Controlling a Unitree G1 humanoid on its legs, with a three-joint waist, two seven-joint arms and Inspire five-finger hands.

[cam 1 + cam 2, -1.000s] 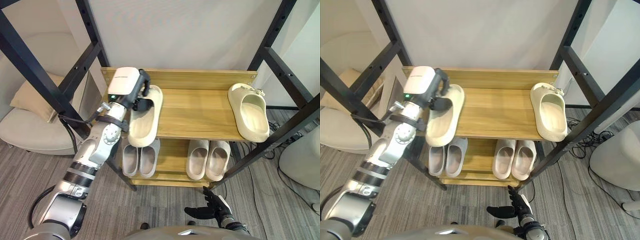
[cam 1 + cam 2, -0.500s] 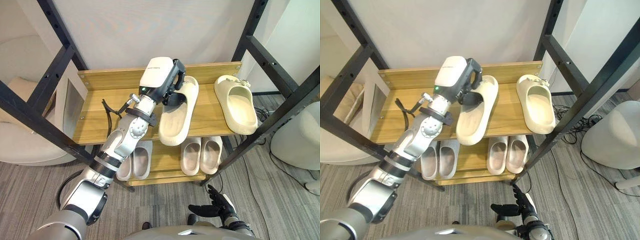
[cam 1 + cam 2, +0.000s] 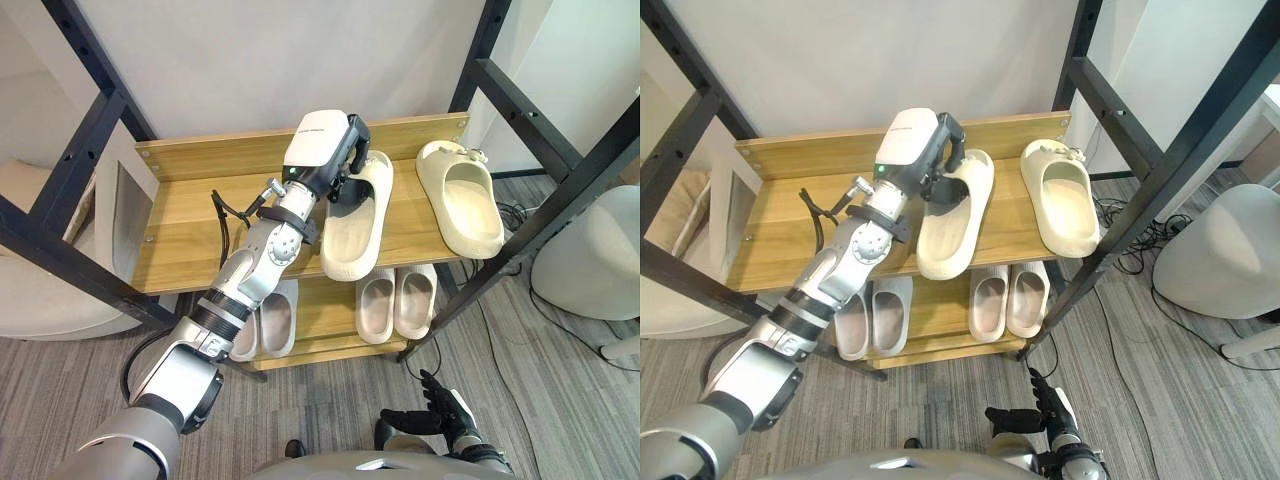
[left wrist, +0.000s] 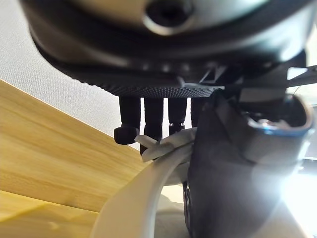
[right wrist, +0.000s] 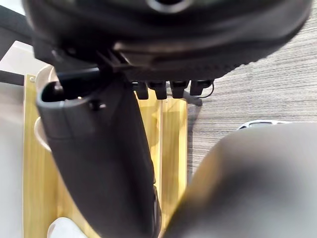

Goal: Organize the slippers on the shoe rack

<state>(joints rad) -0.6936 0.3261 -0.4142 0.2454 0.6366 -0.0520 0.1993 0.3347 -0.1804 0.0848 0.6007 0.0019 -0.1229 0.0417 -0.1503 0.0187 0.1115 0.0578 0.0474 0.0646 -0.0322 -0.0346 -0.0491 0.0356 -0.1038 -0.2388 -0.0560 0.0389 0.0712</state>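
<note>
I see my left hand [image 3: 347,165] clamped on the toe upper of a cream foam slipper [image 3: 355,230], which lies along the middle of the wooden shoe rack's [image 3: 185,235] top shelf, its heel past the front edge. Its cream mate [image 3: 462,200] sits apart at the shelf's right end. Two pale slipper pairs [image 3: 398,300] occupy the lower shelf. My right hand [image 3: 440,415] hangs low before the rack, fingers loosely spread.

A white wall [image 3: 250,60] is seen behind; grey wood-grain flooring [image 3: 560,400] is crossed by black frame beams [image 3: 540,108].
</note>
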